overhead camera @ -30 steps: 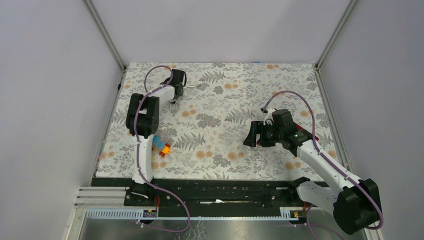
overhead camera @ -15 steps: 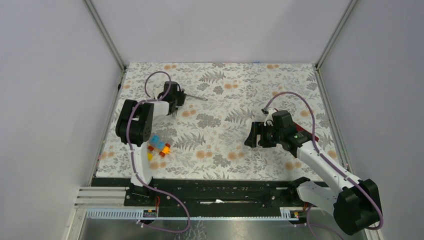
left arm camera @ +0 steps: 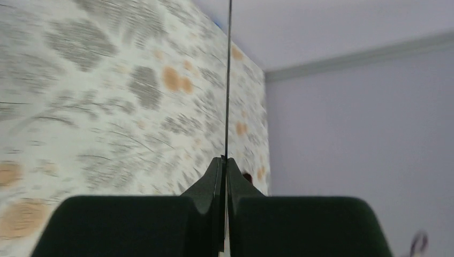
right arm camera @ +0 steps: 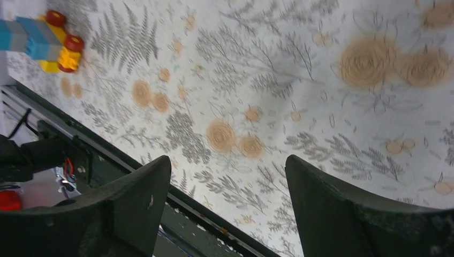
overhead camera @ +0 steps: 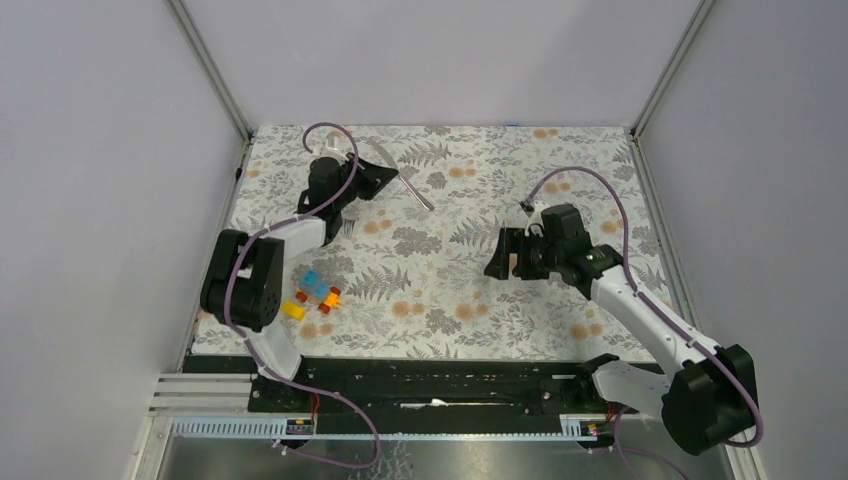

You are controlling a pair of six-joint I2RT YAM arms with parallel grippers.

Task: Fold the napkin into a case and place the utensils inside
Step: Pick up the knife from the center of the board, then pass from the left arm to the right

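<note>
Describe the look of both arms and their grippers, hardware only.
Both match: the left arm and right arm have white links joined by bulky black joint housings. A thin purple cable loops alongside each arm. The left gripper and right gripper have dark, wedge-shaped fingers tapering toward their tips.

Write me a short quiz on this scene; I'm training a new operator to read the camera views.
1. True or false: the right gripper is open and holds nothing.
2. What does the left gripper clamp? A) a toy block B) a thin metal utensil C) nothing
3. Fill in: the blocks lie beside the ___ arm.

Key: 1 true; 2 B; 3 left.
</note>
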